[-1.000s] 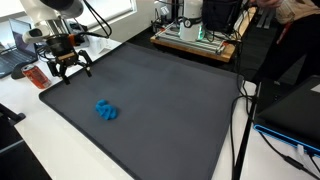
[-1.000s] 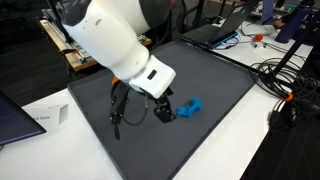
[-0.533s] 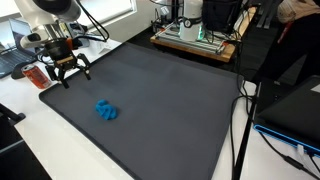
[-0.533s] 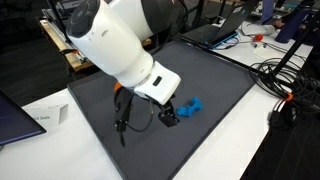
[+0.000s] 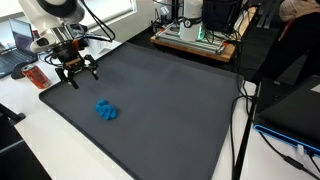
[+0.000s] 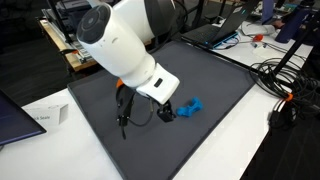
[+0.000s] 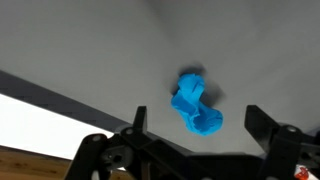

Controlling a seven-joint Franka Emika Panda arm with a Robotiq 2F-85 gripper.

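Note:
A small crumpled blue object (image 5: 106, 110) lies on the dark grey mat (image 5: 170, 100). It also shows in an exterior view (image 6: 191, 108) and in the wrist view (image 7: 195, 104). My gripper (image 5: 78, 74) hangs open and empty above the mat's corner, some way from the blue object. In the wrist view its two black fingers (image 7: 200, 125) stand wide apart, with the blue object between and beyond them on the mat. In an exterior view the gripper (image 6: 148, 115) is partly hidden by the white arm.
The mat lies on a white table (image 5: 40, 140). An orange object (image 5: 35, 76) sits by the mat's corner. Electronics on a wooden board (image 5: 195, 40) stand at the far edge. Cables (image 5: 240, 130) run along one side. A laptop (image 6: 15, 115) and paper (image 6: 48, 117) lie nearby.
My gripper has moved a little across the mat toward the blue object, and the arm has shifted with it. The blue object has not moved.

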